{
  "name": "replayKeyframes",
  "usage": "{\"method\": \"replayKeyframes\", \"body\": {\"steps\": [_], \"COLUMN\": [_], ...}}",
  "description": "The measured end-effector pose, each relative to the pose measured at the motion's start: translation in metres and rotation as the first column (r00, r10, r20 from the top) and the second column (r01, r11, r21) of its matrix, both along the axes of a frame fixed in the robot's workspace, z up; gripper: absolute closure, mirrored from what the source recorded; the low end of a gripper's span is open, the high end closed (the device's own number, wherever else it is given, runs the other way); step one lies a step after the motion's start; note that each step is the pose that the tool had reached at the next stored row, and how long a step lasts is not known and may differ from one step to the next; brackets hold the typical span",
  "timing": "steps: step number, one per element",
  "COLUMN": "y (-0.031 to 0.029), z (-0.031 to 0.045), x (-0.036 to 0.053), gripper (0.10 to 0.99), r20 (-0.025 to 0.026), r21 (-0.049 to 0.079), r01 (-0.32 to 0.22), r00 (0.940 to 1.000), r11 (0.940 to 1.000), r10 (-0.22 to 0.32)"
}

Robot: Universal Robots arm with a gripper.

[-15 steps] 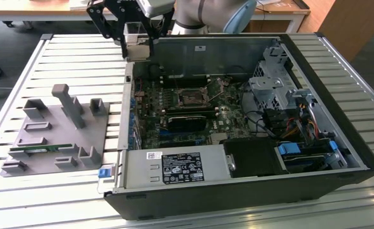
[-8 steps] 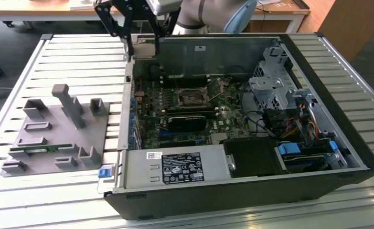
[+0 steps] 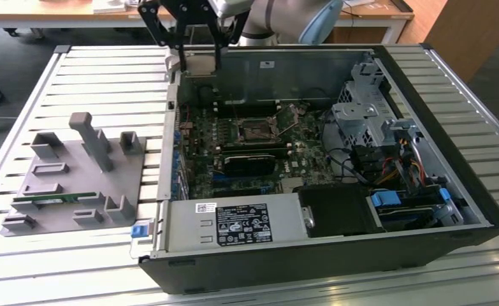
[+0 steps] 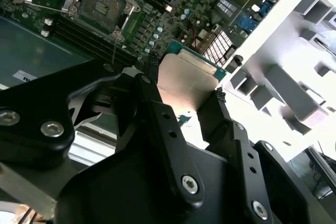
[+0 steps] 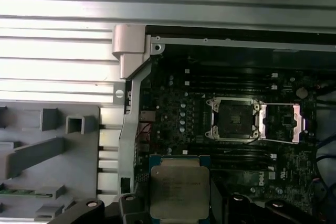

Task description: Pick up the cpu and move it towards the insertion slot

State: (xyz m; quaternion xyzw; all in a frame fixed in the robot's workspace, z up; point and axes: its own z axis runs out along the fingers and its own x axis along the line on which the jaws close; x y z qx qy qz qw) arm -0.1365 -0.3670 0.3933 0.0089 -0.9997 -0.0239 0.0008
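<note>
Tool [image 4: 184, 103] clamps cpu [image 5: 179, 191] above slatted table [image 3: 104, 83].

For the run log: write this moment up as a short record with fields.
gripper: shut on the cpu, gripper above the far corner of the open computer case
cpu: held flat between the black fingers, silver top showing in both wrist views, clear of the board
insertion slot: empty black socket in its metal bracket, on the motherboard, apart from the cpu
gray fixture tray: on the slatted table beside the case, at the exterior view's left
</note>
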Motion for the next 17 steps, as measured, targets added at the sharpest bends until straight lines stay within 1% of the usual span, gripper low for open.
{"method": "replayKeyframes", "body": {"steps": [3, 8, 17], "y": [0.0026, 0.0085, 0.0226], "z": [0.0, 0.0, 0.0], "x": [0.0047, 0.013, 0.0235], "gripper": [0.545, 0.545, 0.545], "r20": [0.0001, 0.0, 0.0], "r21": [0.003, 0.004, 0.004], "r01": [0.0, 0.0, 0.0], "r00": [1.0, 1.0, 1.0], "r11": [1.0, 1.0, 1.0], "r10": [0.0, 0.0, 0.0]}}
